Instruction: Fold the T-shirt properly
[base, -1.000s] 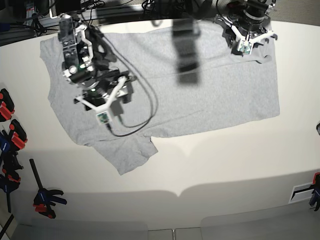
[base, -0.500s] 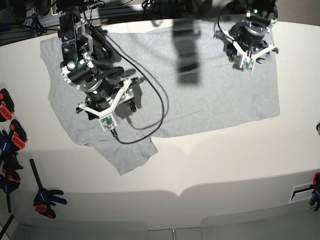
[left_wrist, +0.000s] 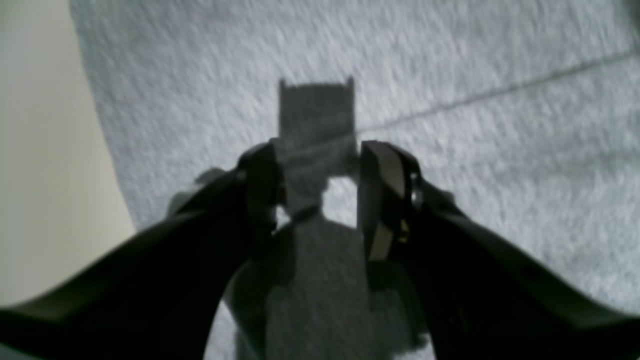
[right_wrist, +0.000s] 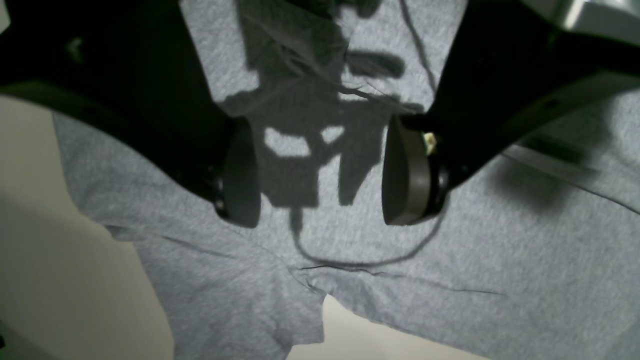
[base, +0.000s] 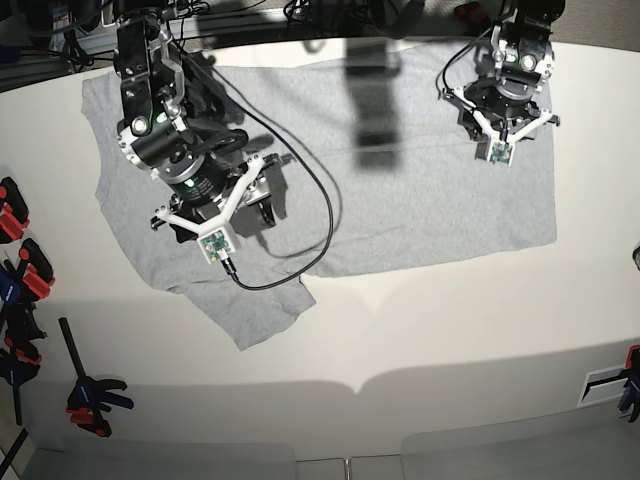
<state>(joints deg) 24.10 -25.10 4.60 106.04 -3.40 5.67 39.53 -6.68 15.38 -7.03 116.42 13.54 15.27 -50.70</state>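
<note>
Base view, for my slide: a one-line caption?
Two open grippers hover over a flat light grey cotton T-shirt on a cream table.

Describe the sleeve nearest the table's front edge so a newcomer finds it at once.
Start from the pale table and the grey T-shirt spread across it. Follow the shirt to its corner below the right tool; the sleeve is the one flap jutting out toward the front edge.

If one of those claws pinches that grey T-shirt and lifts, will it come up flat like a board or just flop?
Probably flop. The T-shirt lies limp on the table, with soft creases near its sleeve, so it would likely drape and sag. It looks thin, probably light. Pushed, it would likely bunch up rather than slide whole.
</note>
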